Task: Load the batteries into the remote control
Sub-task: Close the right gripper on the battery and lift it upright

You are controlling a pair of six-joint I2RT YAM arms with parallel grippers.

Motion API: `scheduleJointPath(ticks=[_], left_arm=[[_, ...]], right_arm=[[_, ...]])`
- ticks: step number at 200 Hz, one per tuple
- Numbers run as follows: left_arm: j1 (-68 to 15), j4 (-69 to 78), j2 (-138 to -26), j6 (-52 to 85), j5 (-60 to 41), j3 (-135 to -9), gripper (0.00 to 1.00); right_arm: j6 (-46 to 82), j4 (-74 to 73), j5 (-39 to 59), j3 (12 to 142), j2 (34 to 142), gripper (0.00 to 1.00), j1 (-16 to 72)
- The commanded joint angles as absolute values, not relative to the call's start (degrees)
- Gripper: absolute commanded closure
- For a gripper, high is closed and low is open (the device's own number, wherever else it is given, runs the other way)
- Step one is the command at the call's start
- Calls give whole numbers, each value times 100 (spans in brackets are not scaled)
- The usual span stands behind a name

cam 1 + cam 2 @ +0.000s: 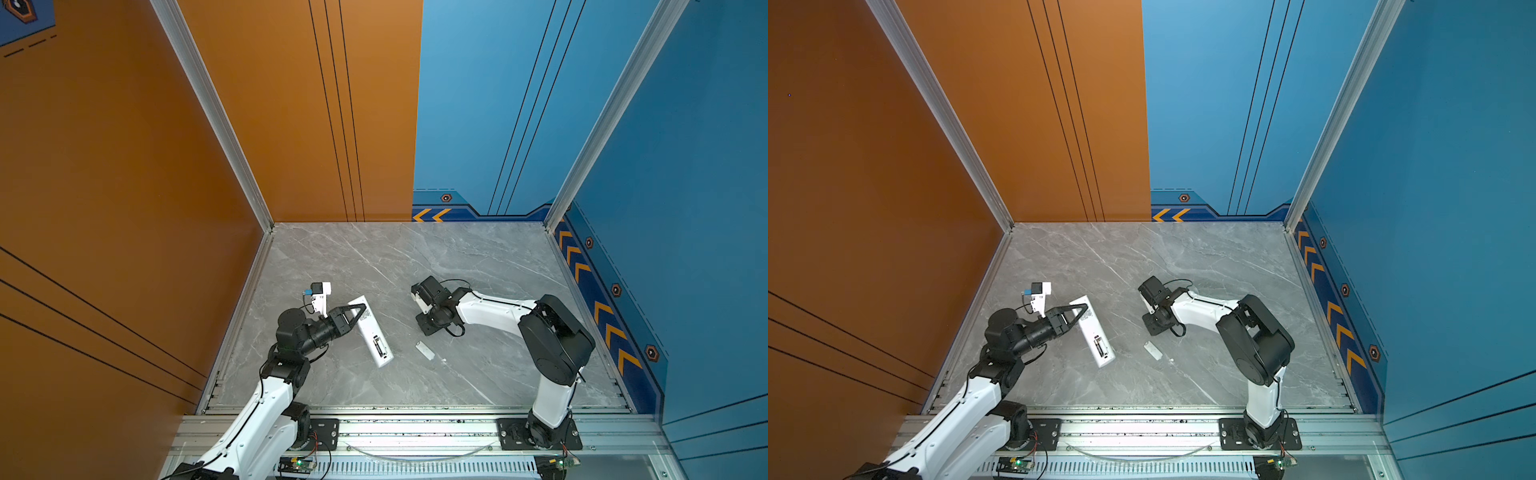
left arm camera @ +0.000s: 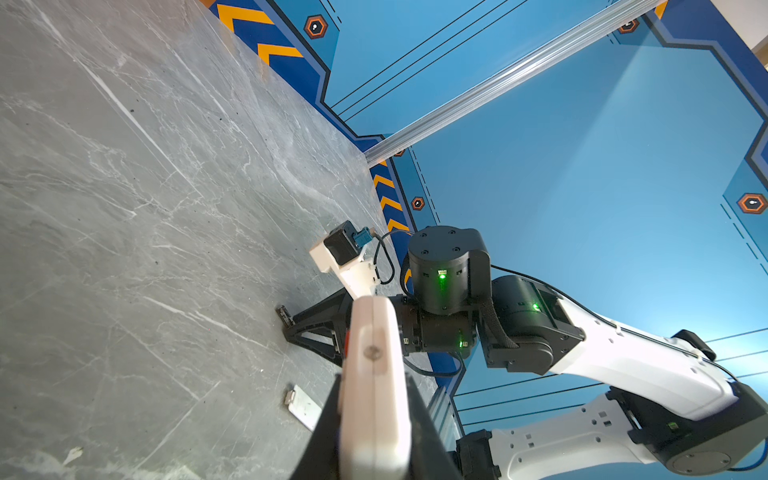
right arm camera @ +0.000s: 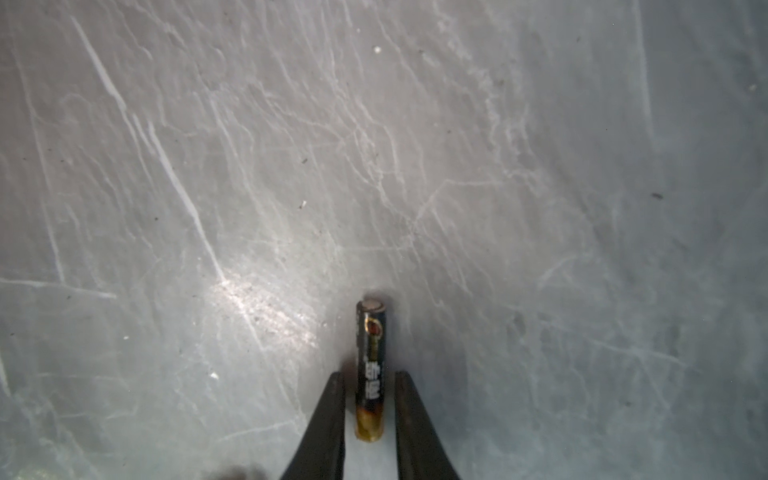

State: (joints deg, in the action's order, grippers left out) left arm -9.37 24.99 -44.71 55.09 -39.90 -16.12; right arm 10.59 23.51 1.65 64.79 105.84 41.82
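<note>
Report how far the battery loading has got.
Done: battery cover is off, lying on the table; the compartment is open. In hand: left gripper clamps the remote control; right gripper straddles one battery, jaws not touching it. Left: seating batteries (compartment contents too small to tell), refitting cover.

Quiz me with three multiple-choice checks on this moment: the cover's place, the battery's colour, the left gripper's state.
1. Where is the cover?
A. On the table, apart from the remote
B. Clipped on the remote
C. Under the remote

2. The battery in the right wrist view is:
A. White
B. Black with a gold end
C. Blue

3. The left gripper is:
A. Open above the table
B. Shut on the cover
C. Shut on the remote

Key: 1 A, both top views show it lying alone on the marble. 2 B, the dark body and gold end show plainly. 3 C, the left wrist view shows the remote clamped between its fingers.
</note>
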Motion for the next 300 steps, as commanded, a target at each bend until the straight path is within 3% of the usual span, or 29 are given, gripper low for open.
scheduleJointPath(ticks=[1,65,195,300], left_arm=[[-875,2646,-4376,5482,-3991,-1573,100],[-876,2646,-4348,5484,-3990,-1563,100],[-866,2650,-4324,5541,-3847,-1508,100],[-745,2611,-4324,5524,-3699,-1441,100]], right_arm=[[1141,2577,8,6349,10380,79,4229],[1108,2566,-28,6321,10424,82,4243],[1020,2578,-81,6294,10209,100,4281],[1120,3059,-44,6356,9118,100,4789]])
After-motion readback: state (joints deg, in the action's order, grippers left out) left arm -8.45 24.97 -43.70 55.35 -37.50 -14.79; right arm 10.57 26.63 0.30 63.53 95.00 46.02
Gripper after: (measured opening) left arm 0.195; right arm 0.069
